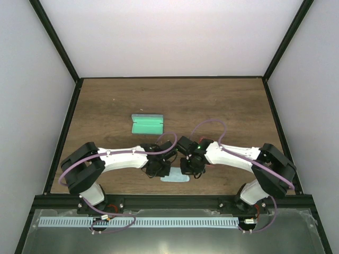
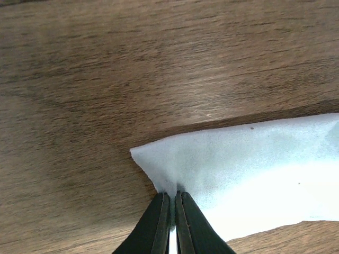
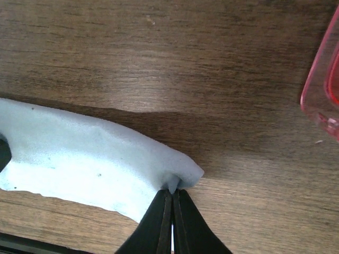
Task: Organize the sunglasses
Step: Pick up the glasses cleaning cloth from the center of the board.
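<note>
The soft light blue cloth [image 1: 175, 179] lies near the table's front edge between my two grippers. My left gripper [image 2: 173, 197] is shut on the cloth's left corner [image 2: 238, 169]. My right gripper [image 3: 172, 193] is shut on the cloth's right end [image 3: 95, 164]. A piece of the translucent red sunglasses [image 3: 324, 90] shows at the right edge of the right wrist view, lying on the wood; in the top view they are hidden under the arms. The case [image 1: 147, 125] lies open at mid-table, green inside, behind the grippers.
The wooden table [image 1: 222, 106] is ringed by a black frame and white walls. A metal rail [image 1: 159, 222] runs along the near edge by the arm bases.
</note>
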Robot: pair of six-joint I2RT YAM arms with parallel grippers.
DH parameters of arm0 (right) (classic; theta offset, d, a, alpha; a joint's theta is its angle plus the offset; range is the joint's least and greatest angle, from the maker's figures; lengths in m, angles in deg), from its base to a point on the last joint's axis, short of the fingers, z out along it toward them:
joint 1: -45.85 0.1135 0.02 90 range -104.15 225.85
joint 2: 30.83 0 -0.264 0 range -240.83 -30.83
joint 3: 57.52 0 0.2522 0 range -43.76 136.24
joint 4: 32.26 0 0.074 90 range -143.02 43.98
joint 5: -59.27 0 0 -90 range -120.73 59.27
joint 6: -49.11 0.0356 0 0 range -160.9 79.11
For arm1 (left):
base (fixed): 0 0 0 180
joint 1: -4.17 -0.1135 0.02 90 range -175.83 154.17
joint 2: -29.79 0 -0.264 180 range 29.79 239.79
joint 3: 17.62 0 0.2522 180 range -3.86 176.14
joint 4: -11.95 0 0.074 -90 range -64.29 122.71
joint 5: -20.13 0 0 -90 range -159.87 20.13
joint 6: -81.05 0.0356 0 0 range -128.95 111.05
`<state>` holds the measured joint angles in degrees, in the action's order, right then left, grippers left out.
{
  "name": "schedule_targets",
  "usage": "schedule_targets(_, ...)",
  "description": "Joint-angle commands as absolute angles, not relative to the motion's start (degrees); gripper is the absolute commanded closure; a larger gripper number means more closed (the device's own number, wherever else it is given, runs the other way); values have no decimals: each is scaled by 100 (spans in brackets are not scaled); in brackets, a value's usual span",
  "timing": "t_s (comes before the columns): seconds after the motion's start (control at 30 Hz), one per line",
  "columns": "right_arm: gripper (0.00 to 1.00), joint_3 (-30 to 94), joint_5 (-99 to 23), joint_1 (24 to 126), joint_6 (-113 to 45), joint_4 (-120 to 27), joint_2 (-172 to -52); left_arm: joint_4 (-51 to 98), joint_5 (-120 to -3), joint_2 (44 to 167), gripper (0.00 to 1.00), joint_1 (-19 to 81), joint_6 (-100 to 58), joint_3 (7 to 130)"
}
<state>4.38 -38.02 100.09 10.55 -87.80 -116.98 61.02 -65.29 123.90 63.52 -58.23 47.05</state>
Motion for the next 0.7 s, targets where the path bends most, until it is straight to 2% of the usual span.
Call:
schedule_targets(0.0,99,664,-3804,10233,1041,-8883,-11558,5803,-6635,12320,96,6460,-5855,4785)
schedule_targets(0.67,99,2185,-3769,10228,515,-9224,-12398,6369,-6980,11733,96,5886,-5888,5121)
